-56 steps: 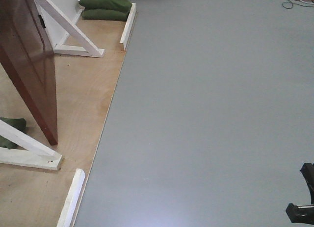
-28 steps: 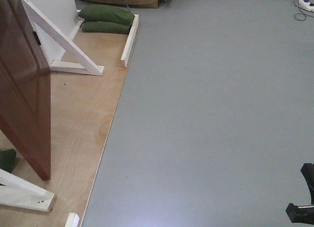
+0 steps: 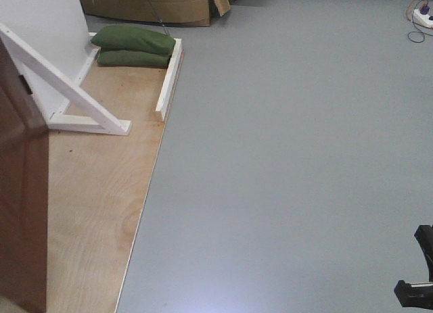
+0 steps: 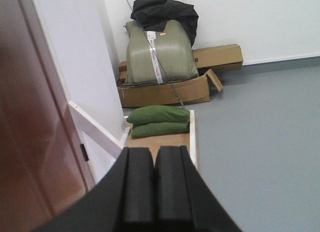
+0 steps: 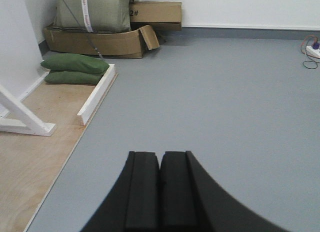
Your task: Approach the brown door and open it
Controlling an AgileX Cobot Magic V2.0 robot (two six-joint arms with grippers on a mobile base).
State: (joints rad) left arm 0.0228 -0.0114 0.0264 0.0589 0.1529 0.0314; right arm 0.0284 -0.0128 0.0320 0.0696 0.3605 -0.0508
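Grey floor (image 3: 284,157) fills most of the front view, with a plywood platform (image 3: 95,205) along its 9 o'clock side.

Left gripper (image 4: 153,187): the black fingers are pressed together, with nothing between them. Right gripper (image 5: 160,192): likewise clenched and holding nothing, hanging over bare grey floor.

From the left gripper, the brown door (image 4: 30,117) stands close at 9 to 10 o'clock. It is upright, reddish-brown and glossy, with a stepped moulding running down near its edge. The near surface is blurred, so finer detail cannot be read. In the front view the door occupies the far 8 o'clock margin, standing over the plywood and apart from both grippers.

Just beyond the door, a white frame brace (image 3: 61,83) slants down to a white foot rail on the plywood. Further out, towards 11 o'clock, two green sandbags (image 3: 132,46) lie stacked at the platform's end, beside a white edge batten (image 3: 169,80). Behind them sits an open cardboard box (image 3: 145,5). A power strip (image 3: 423,15) with its cable lies on the floor at 1 o'clock.
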